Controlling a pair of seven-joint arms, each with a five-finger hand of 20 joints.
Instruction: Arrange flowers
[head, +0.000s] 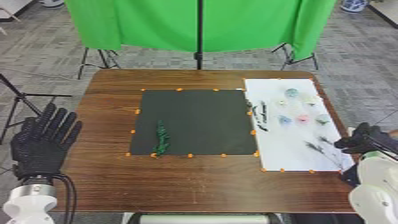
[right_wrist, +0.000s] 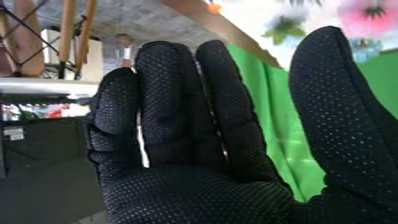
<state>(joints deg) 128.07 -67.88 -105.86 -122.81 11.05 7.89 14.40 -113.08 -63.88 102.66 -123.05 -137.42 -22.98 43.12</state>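
Leftward on black mat (head: 204, 117), head view: green sprig (head: 162, 138); wrist view: right hand (head: 362, 142) straight-fingered, thumb apart.

The small blossoms (head: 303, 119) on the white sheet (head: 280, 145) are too tiny to identify; the dark sprigs (head: 314, 147) there blur. Beyond the sheet, the head view's top edge cuts off the green cloth (head: 142, 25).

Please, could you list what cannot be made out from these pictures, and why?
- Head view: kinds of the small flowers, too small.
- Head view: whether the green sprig touches the orange mark, too small.
- Right wrist view: rest of the pink flower, cut off by the edge.
- Right wrist view: whatever is behind the right hand, hidden by it.
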